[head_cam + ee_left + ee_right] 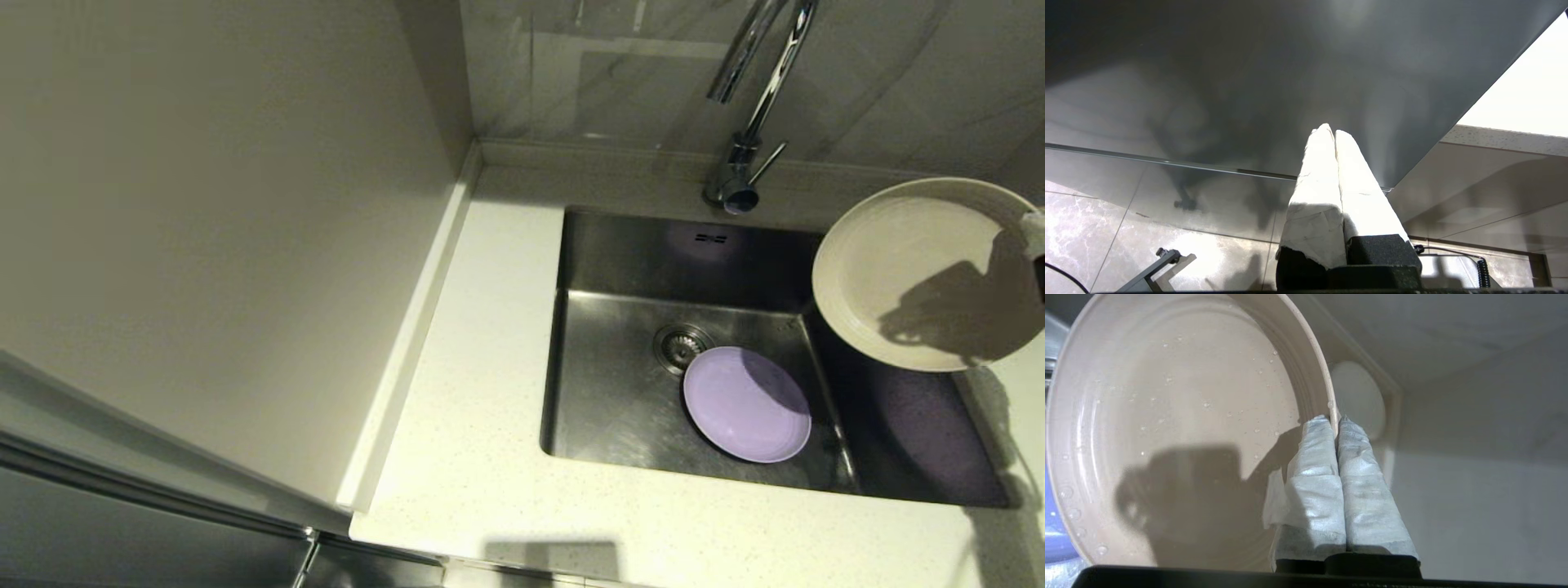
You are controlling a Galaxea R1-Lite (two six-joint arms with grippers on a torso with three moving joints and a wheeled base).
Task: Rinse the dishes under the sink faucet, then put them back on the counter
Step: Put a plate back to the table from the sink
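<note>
My right gripper (1336, 418) is shut on the rim of the cream plate (906, 261), holding it tilted in the air over the sink's right edge; water drops cling to the cream plate (1175, 416). The lilac plate (747, 404) lies on the floor of the steel sink (620, 384), just right of the drain strainer (680, 345). The chrome faucet (751, 98) stands behind the sink, with no water seen running. A white round dish (1359, 400) sits on the counter beyond the gripper. My left gripper (1331, 130) is shut and empty, parked below the counter.
The speckled counter (482, 343) runs left of and in front of the sink, bounded by a raised edge and a tall wall panel (220, 220) on the left. The left wrist view faces a cabinet front (1290, 81) above a tiled floor (1094, 220).
</note>
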